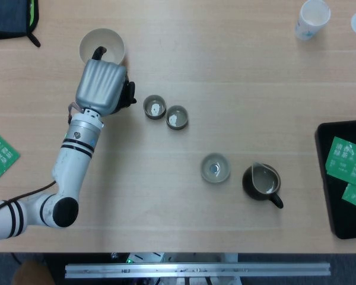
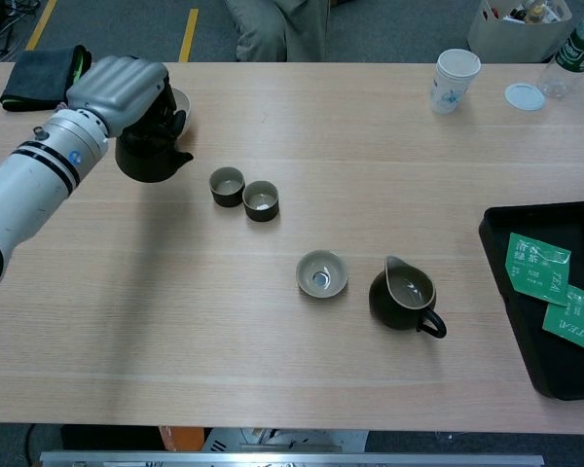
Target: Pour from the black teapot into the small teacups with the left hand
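Beside the teacups [image 2: 243, 193], left robot hand [image 2: 122, 84] seemingly grips teapot [image 2: 152, 155].

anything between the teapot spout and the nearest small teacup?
Nothing. In the chest view, only bare table separates the black teapot, gripped by the left hand, from the nearest small teacup. The head view agrees.

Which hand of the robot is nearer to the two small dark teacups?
Left. The left hand holds the black teapot just to the left of the two small teacups. The right hand shows in neither view, so its place cannot be told.
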Tool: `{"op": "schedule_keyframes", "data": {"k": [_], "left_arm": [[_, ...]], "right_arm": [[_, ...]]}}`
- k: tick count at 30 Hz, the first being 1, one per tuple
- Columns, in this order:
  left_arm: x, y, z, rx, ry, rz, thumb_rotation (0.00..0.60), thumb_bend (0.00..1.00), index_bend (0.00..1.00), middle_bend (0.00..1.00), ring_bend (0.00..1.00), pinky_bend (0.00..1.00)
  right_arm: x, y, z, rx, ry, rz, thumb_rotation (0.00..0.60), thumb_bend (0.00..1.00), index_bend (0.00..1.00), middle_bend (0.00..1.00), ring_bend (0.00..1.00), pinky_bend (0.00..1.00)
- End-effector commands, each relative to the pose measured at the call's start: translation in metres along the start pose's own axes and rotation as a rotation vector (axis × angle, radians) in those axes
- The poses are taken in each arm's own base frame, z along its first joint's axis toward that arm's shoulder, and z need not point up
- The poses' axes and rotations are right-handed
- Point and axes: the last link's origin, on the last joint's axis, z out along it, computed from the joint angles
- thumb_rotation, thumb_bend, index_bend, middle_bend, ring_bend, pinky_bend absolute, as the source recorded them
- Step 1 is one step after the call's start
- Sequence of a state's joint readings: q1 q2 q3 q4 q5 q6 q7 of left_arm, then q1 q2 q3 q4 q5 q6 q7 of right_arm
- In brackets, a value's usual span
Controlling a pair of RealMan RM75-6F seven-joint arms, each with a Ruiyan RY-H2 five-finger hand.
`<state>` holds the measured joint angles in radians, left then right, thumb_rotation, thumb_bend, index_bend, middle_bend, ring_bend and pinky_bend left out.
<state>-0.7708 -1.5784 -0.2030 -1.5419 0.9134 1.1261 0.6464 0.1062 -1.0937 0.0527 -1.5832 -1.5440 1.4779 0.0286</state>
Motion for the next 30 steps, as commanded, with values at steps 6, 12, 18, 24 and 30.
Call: {"op": "schedule_keyframes", "data": {"k": [6,12,18,24,30], "left_arm": [[-0.009,0.014,0.005,-0.026,0.026,0.050,0.490,0.55,0.95,1.00,0.93,0.19],[-0.014,0.021,0.008,-0.037,0.047,0.078,0.500,0.55,0.95,1.00,0.93,0.19],[-0.018,0.026,0.011,-0.040,0.061,0.100,0.503,0.55,0.95,1.00,0.93,0.19],[-0.022,0.031,0.014,-0.041,0.071,0.116,0.507,0.55,0.95,1.00,0.93,0.19],[-0.024,0.035,0.015,-0.039,0.081,0.131,0.517,0.55,0.95,1.00,0.93,0.19]], "right_arm": [[0.000,0.003,-0.001,-0.008,-0.001,0.002,0.600,0.15,0.26,0.27,0.13,0.11],[0.000,0.005,-0.001,-0.014,0.000,0.003,0.600,0.15,0.26,0.27,0.13,0.11],[0.000,0.006,-0.001,-0.017,0.000,0.004,0.600,0.15,0.26,0.27,0.13,0.11],[0.000,0.008,-0.002,-0.022,0.002,0.006,0.600,0.15,0.26,0.27,0.13,0.11],[0.001,0.010,-0.004,-0.025,0.004,0.008,0.600,0.15,0.26,0.27,0.13,0.11]]}}
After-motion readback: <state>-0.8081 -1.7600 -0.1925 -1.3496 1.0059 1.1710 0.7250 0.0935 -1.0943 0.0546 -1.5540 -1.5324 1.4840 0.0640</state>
